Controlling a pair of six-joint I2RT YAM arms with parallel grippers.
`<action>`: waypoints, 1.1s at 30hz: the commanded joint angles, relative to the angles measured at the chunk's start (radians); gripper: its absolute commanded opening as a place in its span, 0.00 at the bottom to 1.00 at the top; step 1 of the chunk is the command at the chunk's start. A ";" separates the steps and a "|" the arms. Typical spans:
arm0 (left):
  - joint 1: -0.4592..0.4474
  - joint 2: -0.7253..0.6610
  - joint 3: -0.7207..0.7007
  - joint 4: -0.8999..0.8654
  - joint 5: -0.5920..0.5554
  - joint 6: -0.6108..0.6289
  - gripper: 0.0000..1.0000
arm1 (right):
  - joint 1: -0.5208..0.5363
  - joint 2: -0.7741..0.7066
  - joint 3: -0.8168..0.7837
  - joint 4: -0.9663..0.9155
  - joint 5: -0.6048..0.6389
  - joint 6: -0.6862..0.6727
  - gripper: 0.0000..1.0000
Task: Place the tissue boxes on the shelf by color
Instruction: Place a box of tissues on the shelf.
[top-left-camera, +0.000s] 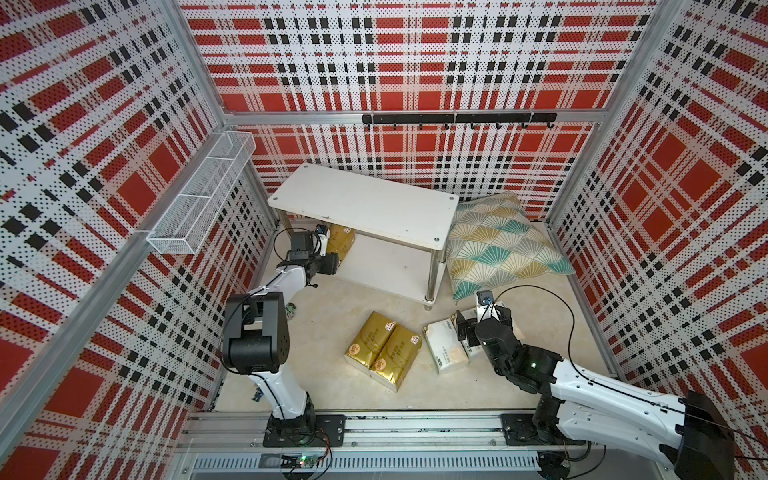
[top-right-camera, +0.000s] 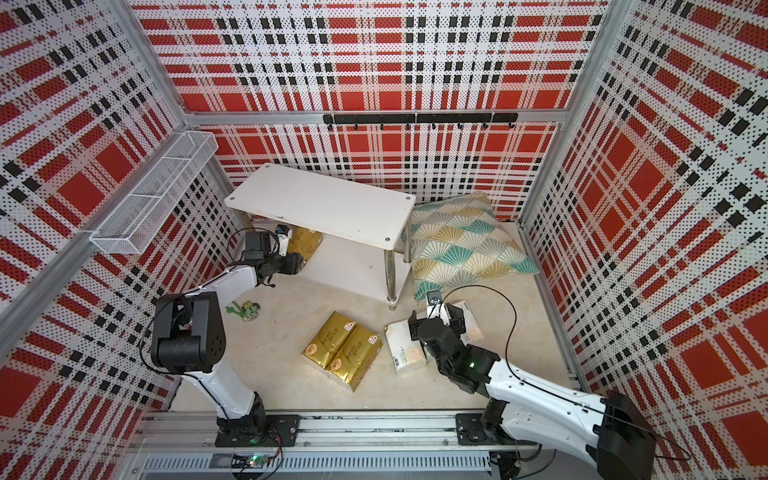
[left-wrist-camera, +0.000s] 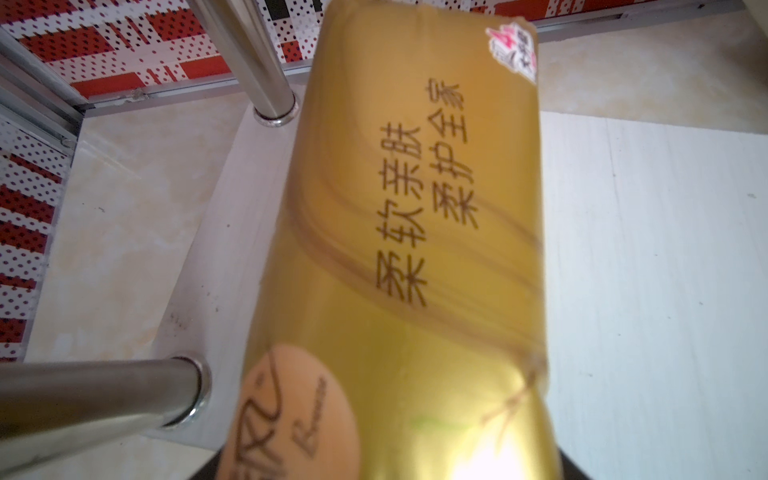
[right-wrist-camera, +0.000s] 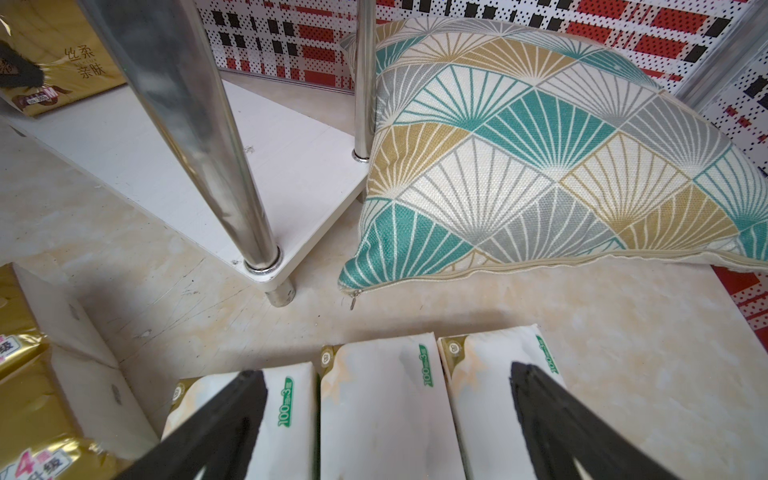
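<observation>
Letting go of a gold pack (left-wrist-camera: 395, 249) with my left gripper (top-left-camera: 332, 259), I have it at the left end of the shelf (top-left-camera: 365, 199), at its lower board (left-wrist-camera: 644, 249), close beside a leg (left-wrist-camera: 257, 62). If I draw back wrong, the soft pack may catch that leg, or be left overhanging the edge and tip off. My right gripper (right-wrist-camera: 386, 370) hangs spread above three white packs (right-wrist-camera: 382, 415) on the floor (top-left-camera: 324, 332). Closing crooked could pinch two.

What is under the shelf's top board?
One gold tissue pack, being released by the left tool, on the lower board. The top board covers the lower board's back part.
</observation>
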 joint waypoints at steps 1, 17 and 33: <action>0.007 0.016 0.016 0.003 -0.023 -0.016 0.69 | 0.004 -0.013 -0.008 -0.005 0.010 0.012 1.00; 0.003 0.015 0.010 -0.014 -0.032 -0.043 0.83 | 0.004 -0.010 -0.011 0.006 0.004 0.009 1.00; -0.011 0.003 0.008 -0.029 -0.011 -0.054 0.86 | 0.004 -0.022 -0.018 0.008 0.004 0.009 1.00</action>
